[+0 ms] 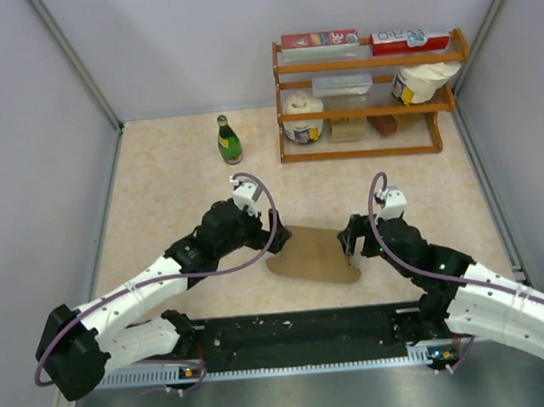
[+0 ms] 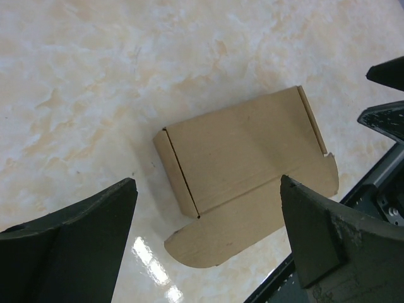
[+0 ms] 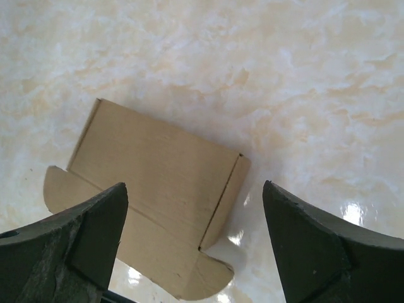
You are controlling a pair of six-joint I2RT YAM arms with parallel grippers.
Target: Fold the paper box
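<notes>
The paper box (image 1: 314,255) lies flat on the marbled table between my two arms, a slim brown cardboard rectangle with a rounded flap spread out toward the near edge. In the left wrist view the paper box (image 2: 246,151) shows a narrow folded end panel on its left and the rounded flap below. My left gripper (image 1: 280,241) hovers over its left end, open, with nothing between the fingers (image 2: 207,183). Above the right end of the paper box (image 3: 158,170) hangs my right gripper (image 1: 351,244), also open and empty (image 3: 194,186).
A green bottle (image 1: 228,139) stands at the back left of centre. A wooden shelf (image 1: 367,92) with cartons and jars fills the back right. A black strip (image 1: 301,333) runs along the near edge, just below the box. Walls close in both sides.
</notes>
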